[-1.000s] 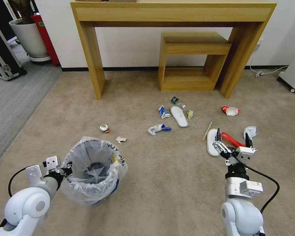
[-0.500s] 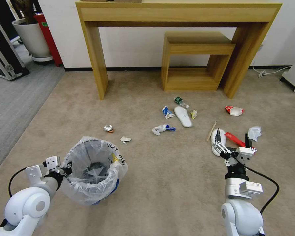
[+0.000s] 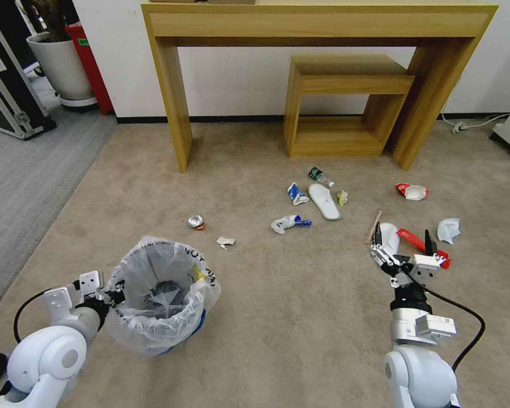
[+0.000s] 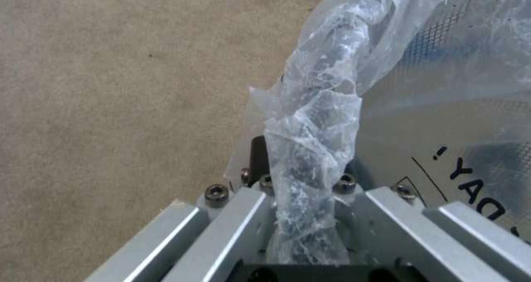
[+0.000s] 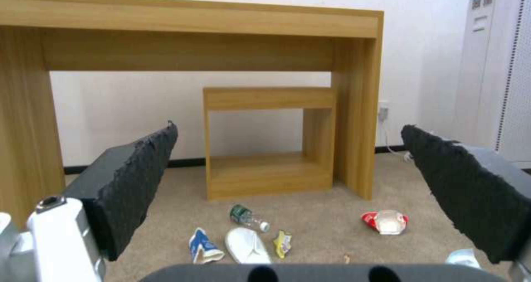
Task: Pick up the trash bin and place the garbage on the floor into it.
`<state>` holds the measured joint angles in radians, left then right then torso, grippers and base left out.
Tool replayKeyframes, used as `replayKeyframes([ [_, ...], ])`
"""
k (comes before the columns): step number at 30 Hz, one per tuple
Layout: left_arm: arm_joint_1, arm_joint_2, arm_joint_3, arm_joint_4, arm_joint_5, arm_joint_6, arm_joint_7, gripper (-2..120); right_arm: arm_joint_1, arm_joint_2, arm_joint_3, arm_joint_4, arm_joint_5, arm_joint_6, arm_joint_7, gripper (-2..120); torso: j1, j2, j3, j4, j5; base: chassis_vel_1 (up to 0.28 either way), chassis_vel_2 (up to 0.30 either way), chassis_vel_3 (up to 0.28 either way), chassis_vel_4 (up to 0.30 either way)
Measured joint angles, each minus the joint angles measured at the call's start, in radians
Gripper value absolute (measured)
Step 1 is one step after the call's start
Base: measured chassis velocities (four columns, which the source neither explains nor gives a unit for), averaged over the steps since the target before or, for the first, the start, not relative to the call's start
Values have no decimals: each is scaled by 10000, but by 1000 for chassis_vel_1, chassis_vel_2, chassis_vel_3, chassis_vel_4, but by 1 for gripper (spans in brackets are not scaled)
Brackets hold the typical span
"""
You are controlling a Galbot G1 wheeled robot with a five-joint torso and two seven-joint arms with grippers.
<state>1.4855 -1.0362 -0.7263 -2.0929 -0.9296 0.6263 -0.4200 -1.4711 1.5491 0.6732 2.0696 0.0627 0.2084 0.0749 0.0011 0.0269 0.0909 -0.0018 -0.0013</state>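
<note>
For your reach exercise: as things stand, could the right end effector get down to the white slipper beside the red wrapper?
Probably yes. The right end effector hangs open above the white slipper, with bare floor around; the red wrapper and wooden stick lie close.

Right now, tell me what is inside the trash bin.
The trash bin, held at its rim by the left tool, shows a clear crumpled bag lining and a small yellow scrap by the rim. Its dark bottom is unclear through the plastic.
</note>
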Motion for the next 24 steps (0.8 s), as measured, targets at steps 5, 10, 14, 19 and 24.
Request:
replayKeyframes([
  [5,20,1,-12,-27,0,-4,0,1,-21,12,-1,14,-12,26,21,100,0,0,0,0,1,49,51,-50,-67],
  [10,30,-14,-12,-30,26,-21,1,1,-52,27,0,34,-25,67,17,100,0,1,0,1,-1,137,134,-149,-117],
  [14,39,-25,-10,-29,49,-31,1,1,-63,29,12,34,-38,102,1,100,-1,0,1,1,0,221,192,-210,-212],
  [19,40,-36,-2,-20,68,-36,0,1,-47,67,-1,24,-44,234,-61,100,1,0,1,3,-6,193,207,-187,-191],
  [24,42,-36,5,-5,69,-42,3,1,-68,75,38,36,-82,244,-192,100,0,0,0,1,4,56,49,-16,-41],
])
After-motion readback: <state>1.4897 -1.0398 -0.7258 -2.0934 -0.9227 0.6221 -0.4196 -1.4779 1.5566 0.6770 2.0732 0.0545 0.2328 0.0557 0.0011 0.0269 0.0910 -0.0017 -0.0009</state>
